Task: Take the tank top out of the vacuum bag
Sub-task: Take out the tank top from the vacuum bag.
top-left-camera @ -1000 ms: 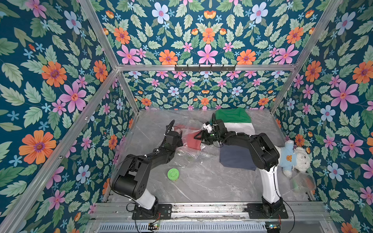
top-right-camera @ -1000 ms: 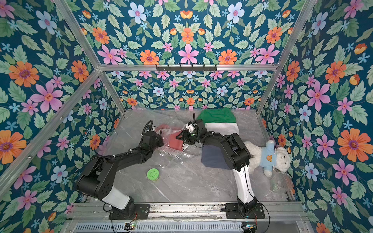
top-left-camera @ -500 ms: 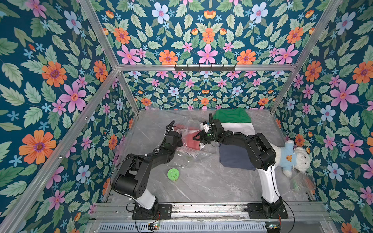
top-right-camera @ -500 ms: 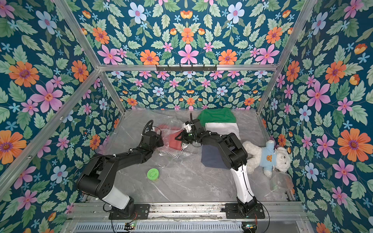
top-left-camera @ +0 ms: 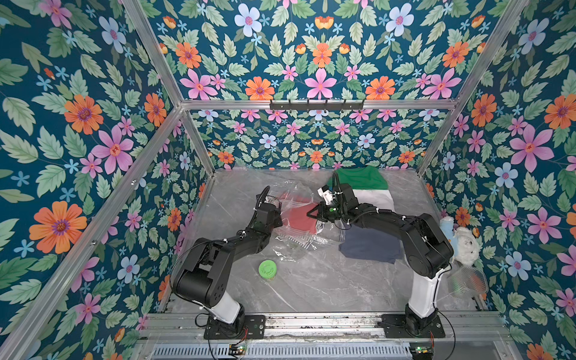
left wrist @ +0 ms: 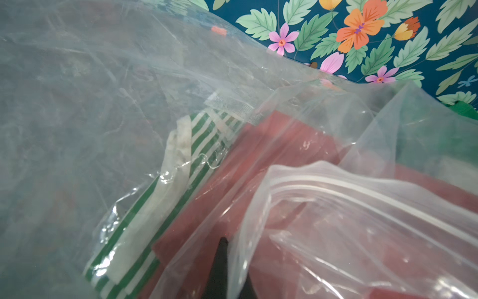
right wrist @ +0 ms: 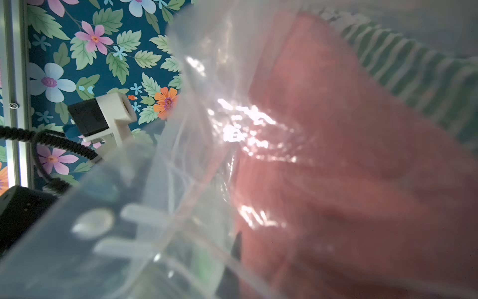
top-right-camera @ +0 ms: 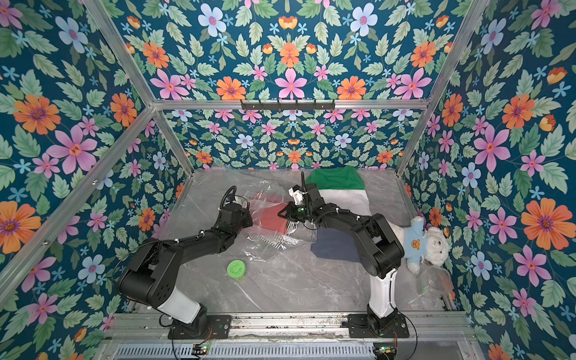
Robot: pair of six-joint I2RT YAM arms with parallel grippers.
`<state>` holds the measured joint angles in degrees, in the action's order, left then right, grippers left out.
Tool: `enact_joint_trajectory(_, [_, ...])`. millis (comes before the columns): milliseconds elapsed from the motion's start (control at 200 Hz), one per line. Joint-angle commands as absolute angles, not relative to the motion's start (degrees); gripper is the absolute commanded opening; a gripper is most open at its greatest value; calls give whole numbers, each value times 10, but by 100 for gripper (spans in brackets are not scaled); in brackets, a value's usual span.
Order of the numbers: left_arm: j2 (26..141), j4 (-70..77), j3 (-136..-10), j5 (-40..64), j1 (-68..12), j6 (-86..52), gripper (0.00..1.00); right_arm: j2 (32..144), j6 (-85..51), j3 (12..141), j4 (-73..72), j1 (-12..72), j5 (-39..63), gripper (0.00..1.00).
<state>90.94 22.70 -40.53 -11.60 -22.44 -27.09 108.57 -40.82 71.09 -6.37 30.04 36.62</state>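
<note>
While left fingers (left wrist: 220, 259) clamp vacuum bag (top-left-camera: 296, 246) rim, right fingers (right wrist: 236, 244) closed at mouth.

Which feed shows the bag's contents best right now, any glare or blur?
Right wrist view: soft-focus up close, bright glare on the vacuum bag over the red garment. Left wrist view: sharper, green-striped garment readable through mild reflections. Both top views: evenly lit, bag faint.

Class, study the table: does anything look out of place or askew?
The teddy bear lies sprawled at the table's edge by the right arm, and the clear tub beside it sits tilted, seemingly against the side wall.
</note>
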Motion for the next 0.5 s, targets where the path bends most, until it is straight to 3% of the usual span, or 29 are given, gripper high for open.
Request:
enact_joint_trajectory(0, [905,224,-404,-148,-221,-273,0,1056,-385,692,-38,295,360,0])
enact_joint_trajectory(495, [903,216,-408,-155,-218,-269,0,892,-278,647,177,242,369,0])
